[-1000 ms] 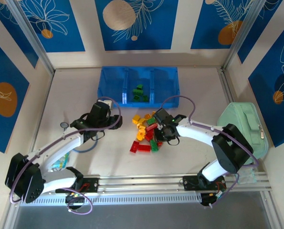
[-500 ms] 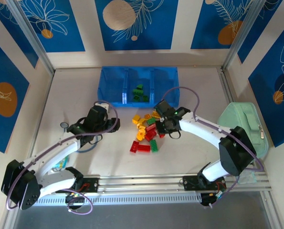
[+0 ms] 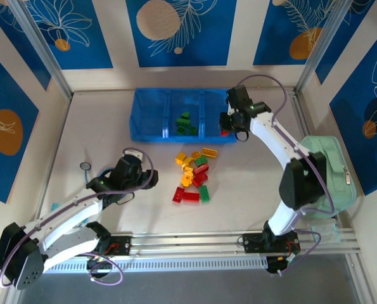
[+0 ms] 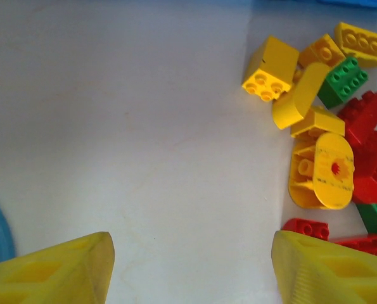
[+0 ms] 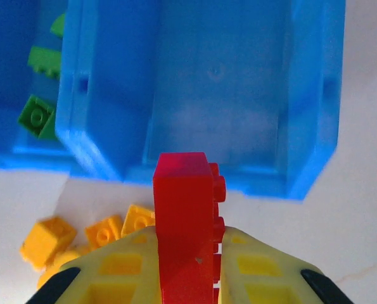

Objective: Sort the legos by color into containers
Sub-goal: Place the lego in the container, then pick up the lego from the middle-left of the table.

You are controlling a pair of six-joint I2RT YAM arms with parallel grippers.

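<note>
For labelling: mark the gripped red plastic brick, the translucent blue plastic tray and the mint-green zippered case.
red brick [image 5: 183,215]: right wrist view, smooth face.
blue tray [image 3: 151,114]: top external view, bare left compartment.
mint-green case [image 3: 334,159]: top external view, lid.

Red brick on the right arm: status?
Right gripper shut on red brick, at near wall of tray's right compartment. Left gripper open, empty, beside loose pile. Nothing in the way.

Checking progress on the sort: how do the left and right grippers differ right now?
The left gripper is open and holds nothing; the right gripper is shut on a red lego. The left gripper hangs over bare table beside the loose legos; the right gripper is at the near wall of the empty right compartment. Both have yellow fingers.
</note>
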